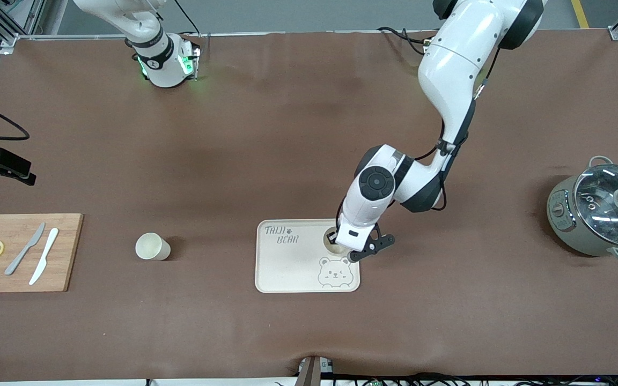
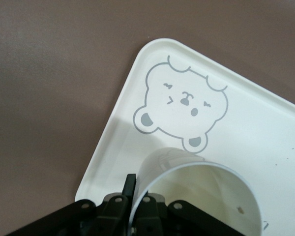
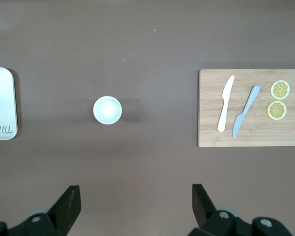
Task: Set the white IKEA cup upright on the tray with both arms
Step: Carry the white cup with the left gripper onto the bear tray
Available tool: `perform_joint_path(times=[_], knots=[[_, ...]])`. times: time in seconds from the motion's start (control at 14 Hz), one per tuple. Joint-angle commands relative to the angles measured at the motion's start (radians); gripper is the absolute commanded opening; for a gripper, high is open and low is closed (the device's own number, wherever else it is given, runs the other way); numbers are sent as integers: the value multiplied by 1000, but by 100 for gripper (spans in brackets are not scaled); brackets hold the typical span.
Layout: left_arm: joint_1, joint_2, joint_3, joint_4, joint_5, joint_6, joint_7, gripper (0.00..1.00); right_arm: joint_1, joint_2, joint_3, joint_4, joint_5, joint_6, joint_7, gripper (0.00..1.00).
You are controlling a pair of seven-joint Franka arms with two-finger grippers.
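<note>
Now we set a cup on the tray, left gripper clenching its rim, release next; right gripper waits released.

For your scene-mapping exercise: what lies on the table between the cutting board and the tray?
One white cup stands upright on the brown table between the cutting board and the tray, touching neither. The front and right wrist views both show it.

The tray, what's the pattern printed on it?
A grey cartoon bear face on the cream tray, clearest in the left wrist view.
</note>
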Motion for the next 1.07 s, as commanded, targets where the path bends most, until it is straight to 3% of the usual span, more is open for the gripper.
perform_joint_path(times=[0.0, 0.28, 0.36, 0.43, 0.64, 1.0], knots=[[-23, 43, 27, 33, -1, 15, -8, 0, 4, -8, 4, -3, -12, 2, 17, 100], [-51, 55, 54, 32, -1, 21, -10, 0, 4, -8, 4, -3, -12, 2, 17, 100], [-48, 54, 52, 30, -1, 21, -7, 9, 4, -8, 4, -3, -12, 2, 17, 100], [-46, 55, 52, 29, -1, 21, -2, 99, 4, -8, 4, -3, -12, 2, 17, 100], [-60, 19, 55, 27, 19, 3, -45, 100, 4, -8, 4, -3, -12, 2, 17, 100], [-26, -125, 78, 32, 19, -199, -45, 100, 4, -8, 4, -3, -12, 2, 17, 100]])
